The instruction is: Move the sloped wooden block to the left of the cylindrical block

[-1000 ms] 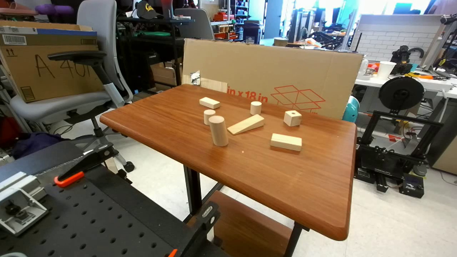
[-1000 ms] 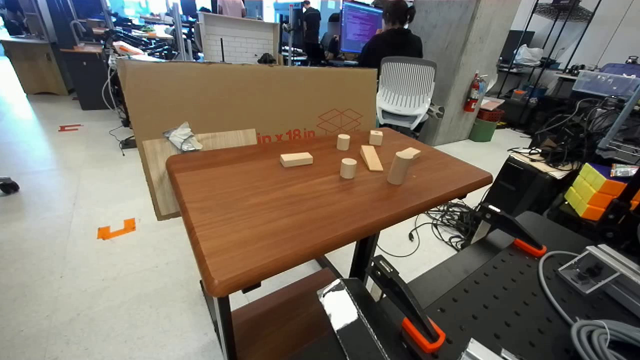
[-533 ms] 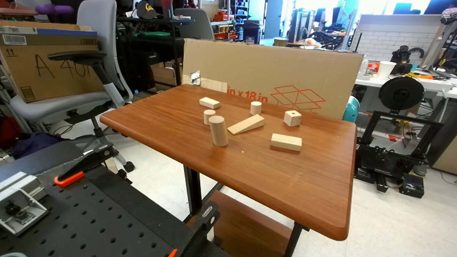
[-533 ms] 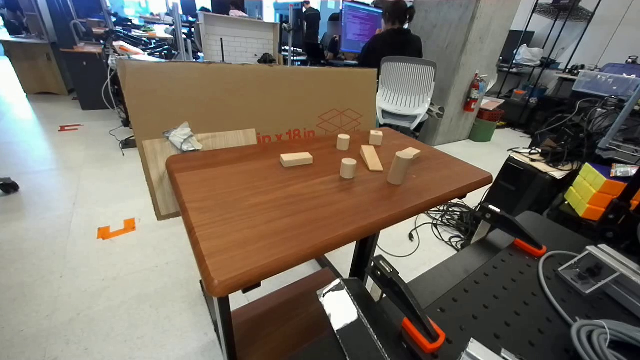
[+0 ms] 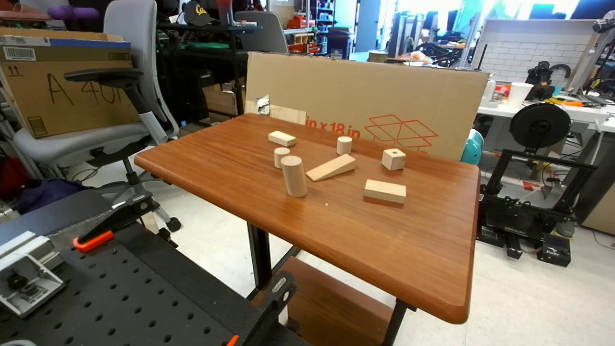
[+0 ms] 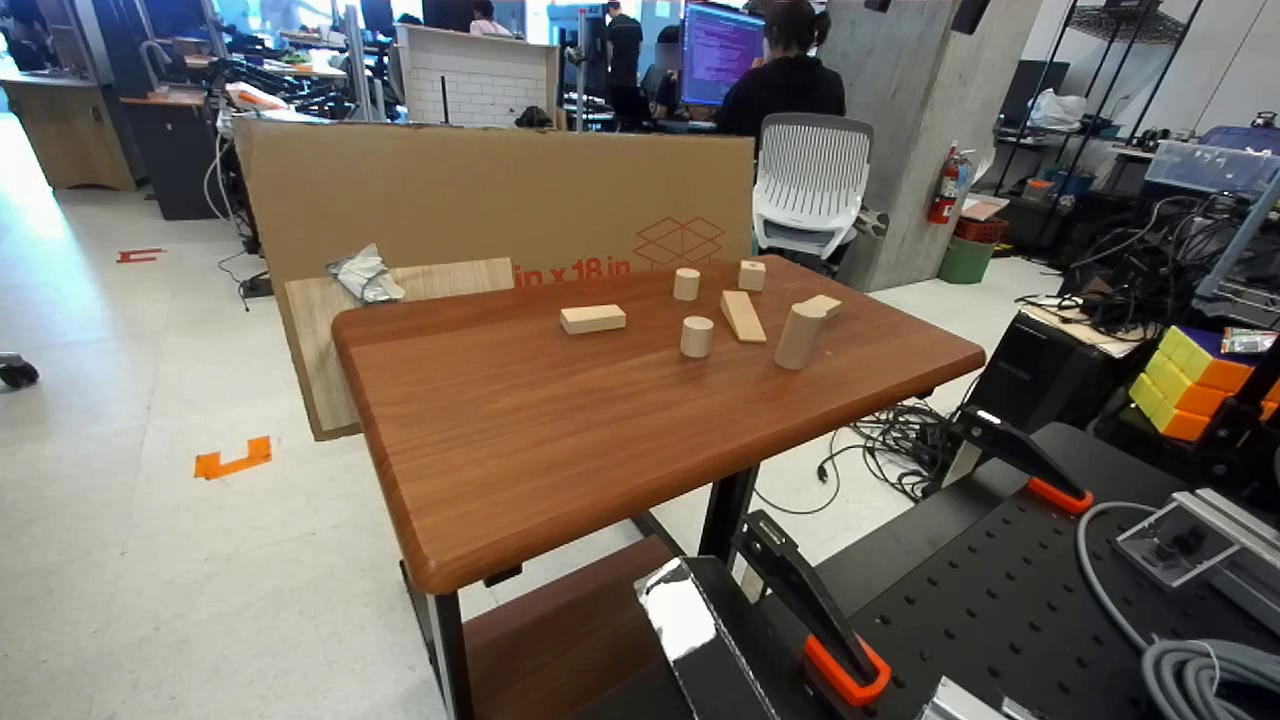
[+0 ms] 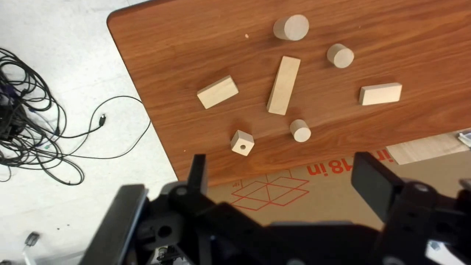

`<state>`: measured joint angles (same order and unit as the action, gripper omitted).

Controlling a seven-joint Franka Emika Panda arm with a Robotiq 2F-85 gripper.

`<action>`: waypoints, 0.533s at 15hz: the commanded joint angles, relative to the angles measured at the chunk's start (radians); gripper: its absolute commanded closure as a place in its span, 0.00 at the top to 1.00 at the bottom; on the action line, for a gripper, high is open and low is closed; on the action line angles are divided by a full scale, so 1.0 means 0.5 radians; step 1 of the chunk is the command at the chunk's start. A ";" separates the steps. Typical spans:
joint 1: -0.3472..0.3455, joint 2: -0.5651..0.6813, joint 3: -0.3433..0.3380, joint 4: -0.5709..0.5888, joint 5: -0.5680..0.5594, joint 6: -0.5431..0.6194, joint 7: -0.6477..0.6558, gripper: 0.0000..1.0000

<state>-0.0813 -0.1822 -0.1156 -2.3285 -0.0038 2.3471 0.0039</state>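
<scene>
The sloped wooden block, a long pale wedge, lies on the table in both exterior views (image 5: 331,168) (image 6: 743,317) and in the wrist view (image 7: 284,85). Three round blocks show. The tallest, taken as the cylindrical block, stands upright near the wedge's thin end in both exterior views (image 5: 294,177) (image 6: 800,337) and in the wrist view (image 7: 291,28). My gripper (image 7: 280,173) is open and empty, above the table and apart from all blocks. Two dark tips, seemingly my gripper's fingers (image 6: 923,10), show at the top edge of an exterior view.
Two short round blocks (image 7: 340,56) (image 7: 300,130), two rectangular blocks (image 7: 218,92) (image 7: 381,94) and a cube with a hole (image 7: 242,142) stand around the wedge on the brown table (image 5: 408,250). A tall cardboard sheet (image 5: 365,91) stands along the table's far edge.
Two dark finger tips have come into the top edge of an exterior view, where none showed before. The blocks have not moved.
</scene>
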 commanded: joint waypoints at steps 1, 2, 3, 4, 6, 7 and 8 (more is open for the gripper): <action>-0.018 0.244 0.022 0.134 -0.025 0.141 0.077 1.00; -0.015 0.295 0.024 0.156 -0.037 0.146 0.081 1.00; -0.014 0.356 0.029 0.171 -0.055 0.191 0.120 1.00; -0.011 0.409 0.032 0.191 -0.079 0.194 0.145 1.00; -0.002 0.512 0.036 0.219 -0.120 0.216 0.226 1.00; 0.005 0.565 0.037 0.236 -0.137 0.218 0.264 1.00; 0.012 0.615 0.036 0.253 -0.153 0.215 0.292 1.00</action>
<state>-0.0793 0.0458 -0.1035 -2.2476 -0.0420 2.4358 0.0893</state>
